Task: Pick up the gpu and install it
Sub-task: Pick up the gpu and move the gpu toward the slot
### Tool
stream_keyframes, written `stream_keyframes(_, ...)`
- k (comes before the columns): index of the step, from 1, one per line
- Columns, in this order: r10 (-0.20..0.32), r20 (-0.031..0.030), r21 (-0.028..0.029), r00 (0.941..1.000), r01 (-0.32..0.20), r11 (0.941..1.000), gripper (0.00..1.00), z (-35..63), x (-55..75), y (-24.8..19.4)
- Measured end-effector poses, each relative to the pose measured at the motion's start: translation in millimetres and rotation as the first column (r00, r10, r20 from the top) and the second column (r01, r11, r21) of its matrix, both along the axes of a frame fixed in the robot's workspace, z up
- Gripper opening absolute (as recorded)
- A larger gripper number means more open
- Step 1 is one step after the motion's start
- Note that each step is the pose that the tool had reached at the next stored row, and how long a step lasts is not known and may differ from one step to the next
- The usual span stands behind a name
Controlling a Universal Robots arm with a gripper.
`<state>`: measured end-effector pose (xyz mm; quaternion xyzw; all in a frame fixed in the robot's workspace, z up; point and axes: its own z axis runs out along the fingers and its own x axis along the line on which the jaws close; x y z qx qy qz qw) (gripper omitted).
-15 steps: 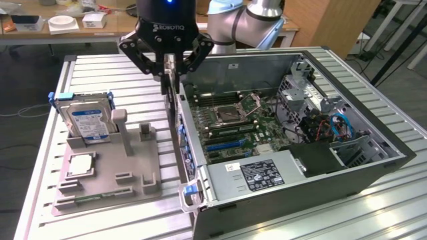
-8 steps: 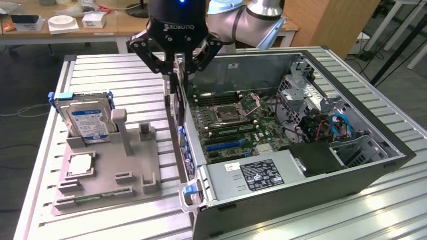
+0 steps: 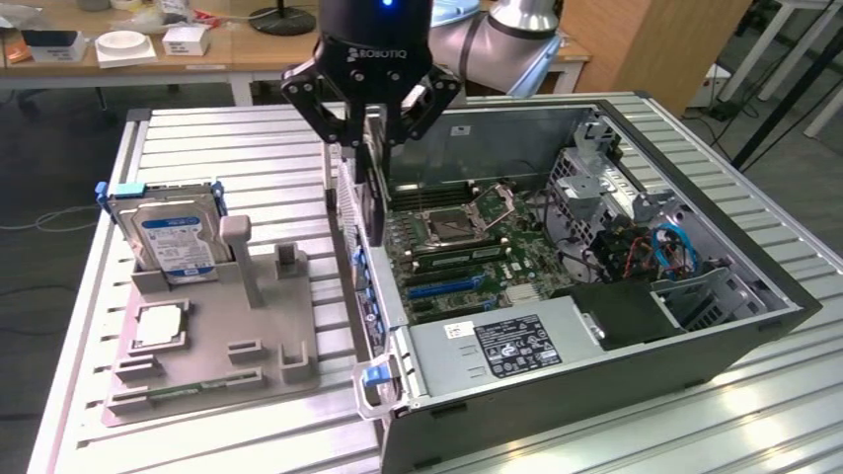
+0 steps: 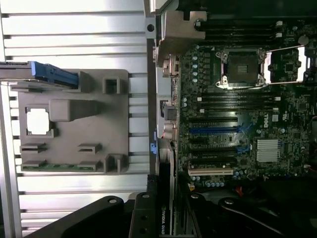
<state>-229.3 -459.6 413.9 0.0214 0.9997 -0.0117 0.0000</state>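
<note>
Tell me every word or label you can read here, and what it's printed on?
"ROBOTIQ": on the gripper.
"NVIDIA QUAD", cut off: on the gpu held in it.
The blue label on the hard drive and the sticker on the power supply: too small to read.

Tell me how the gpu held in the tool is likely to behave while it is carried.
The gpu hangs straight and edge-on from the tool, so it is probably stiff, not floppy. Thin and flat, it is likely light. Gripped at its top with the rest hanging below, it might pivot if bumped against the computer case.
</note>
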Motion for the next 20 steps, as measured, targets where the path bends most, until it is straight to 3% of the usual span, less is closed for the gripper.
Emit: stream_keyframes(20, 0.002, -0.0001, -0.0001, 1.0, -0.002, 1.0, 0.26, 0.1, 47.9, 0.0)
